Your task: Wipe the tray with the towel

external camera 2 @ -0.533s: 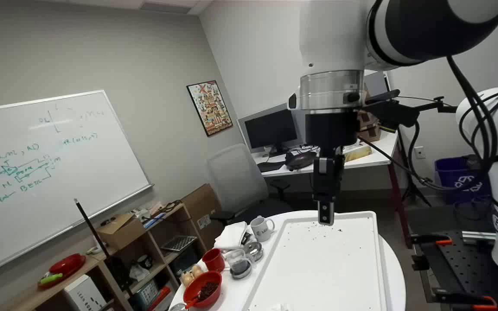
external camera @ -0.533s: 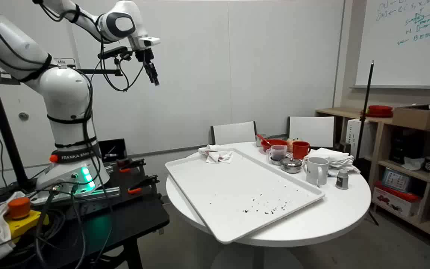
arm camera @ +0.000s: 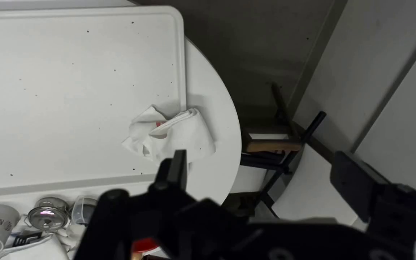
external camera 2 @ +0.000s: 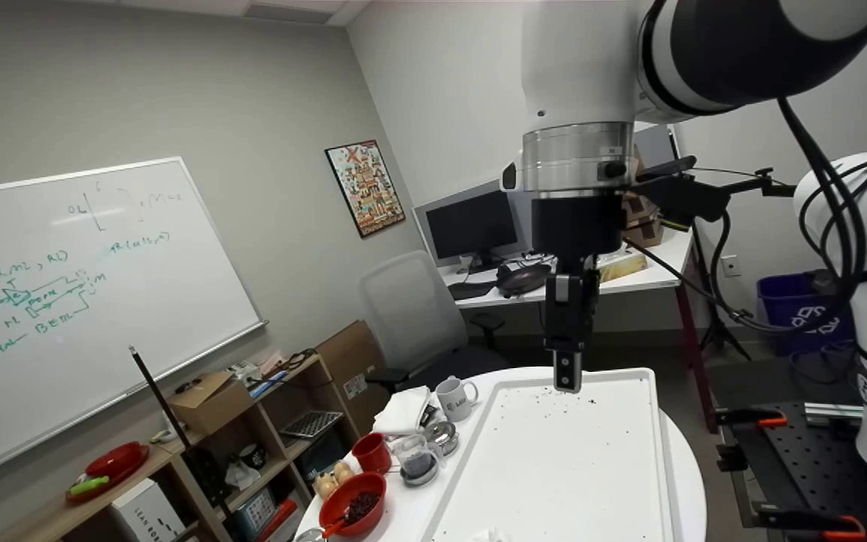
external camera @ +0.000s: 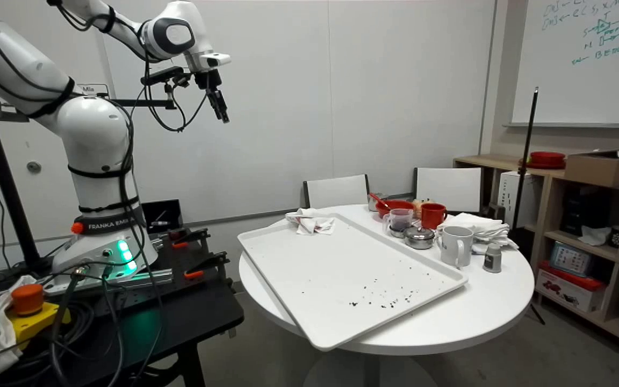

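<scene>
The white tray (external camera: 336,263) lies on the round table, its low rim overhanging the edge, with dark crumbs (external camera: 384,298) scattered mostly toward one end. Crumpled over the opposite corner is the whitish towel (external camera: 314,223); the wrist view shows the towel (arm camera: 193,139) with a red mark, partly on the tray (arm camera: 67,90) and partly on the tabletop. Only a sliver of the towel (external camera 2: 489,535) enters the bottom of an exterior view. High above and away from both, my gripper (external camera: 223,119) points down. In the wrist view the gripper (arm camera: 265,171) has its fingers wide apart, nothing between them.
Along one long side of the tray stand a grey mug (external camera: 455,246), a metal pot (external camera: 418,237), a red mug (external camera: 433,215), a red bowl (external camera 2: 354,503), folded white cloths (external camera: 473,227) and a small grey shaker (external camera: 492,258). Chairs (external camera: 337,191) stand behind the table.
</scene>
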`<state>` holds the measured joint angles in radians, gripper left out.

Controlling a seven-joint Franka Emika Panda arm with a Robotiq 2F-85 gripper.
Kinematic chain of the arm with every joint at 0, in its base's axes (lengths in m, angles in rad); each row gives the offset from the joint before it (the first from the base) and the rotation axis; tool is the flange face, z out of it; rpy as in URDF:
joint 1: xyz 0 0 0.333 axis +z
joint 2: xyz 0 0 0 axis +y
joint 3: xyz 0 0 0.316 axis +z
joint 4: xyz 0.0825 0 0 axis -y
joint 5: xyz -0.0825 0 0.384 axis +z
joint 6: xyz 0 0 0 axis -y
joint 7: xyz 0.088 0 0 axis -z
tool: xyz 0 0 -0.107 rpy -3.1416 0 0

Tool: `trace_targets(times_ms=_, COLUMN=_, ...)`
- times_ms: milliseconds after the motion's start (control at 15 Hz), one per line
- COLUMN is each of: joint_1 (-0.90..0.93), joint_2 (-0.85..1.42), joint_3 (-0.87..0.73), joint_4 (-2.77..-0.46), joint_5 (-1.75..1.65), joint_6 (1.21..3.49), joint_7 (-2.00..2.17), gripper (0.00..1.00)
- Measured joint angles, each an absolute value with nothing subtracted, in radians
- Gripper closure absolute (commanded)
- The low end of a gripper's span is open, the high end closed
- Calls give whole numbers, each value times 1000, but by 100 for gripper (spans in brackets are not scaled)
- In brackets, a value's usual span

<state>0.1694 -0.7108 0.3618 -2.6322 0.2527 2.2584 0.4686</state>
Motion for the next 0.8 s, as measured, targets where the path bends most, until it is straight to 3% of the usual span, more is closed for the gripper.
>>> trace_targets(times_ms=800, joint_1=83, joint_2=-571, joint_3=312, joint_4=-2526, joint_5=232, joint_6=2268, joint_7=469, gripper=0)
